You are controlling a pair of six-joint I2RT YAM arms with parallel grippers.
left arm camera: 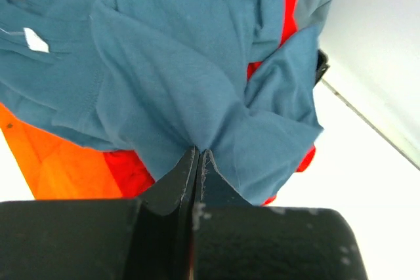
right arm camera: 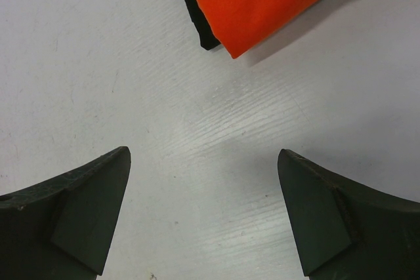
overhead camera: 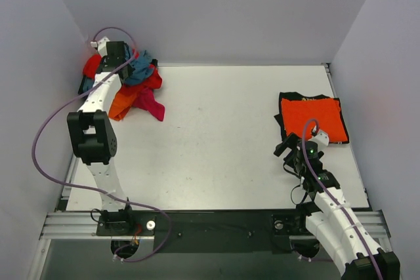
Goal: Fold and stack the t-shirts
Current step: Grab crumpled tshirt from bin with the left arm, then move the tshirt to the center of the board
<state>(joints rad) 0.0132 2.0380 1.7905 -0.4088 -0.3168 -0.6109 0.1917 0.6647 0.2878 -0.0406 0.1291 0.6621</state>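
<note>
The left gripper pinches the teal t-shirt in the table's far left corner.
Its fingers clamp a fold of it atop the crumpled pile. The right gripper, fingers wide apart, hangs near the right edge beside the folded orange t-shirt, which lies on a black t-shirt.

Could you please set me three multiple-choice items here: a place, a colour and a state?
1. Where on the table is the crumpled pile? A far left corner; B near right corner; C centre.
2. What colour is the upper folded shirt? A teal; B orange; C pink.
3. How is the left gripper? A wide open; B shut on the teal shirt; C out of view.
Answers: A, the top view shows it heaped there; B, orange lies over a black shirt; B, its jaws pinch teal fabric.
</note>
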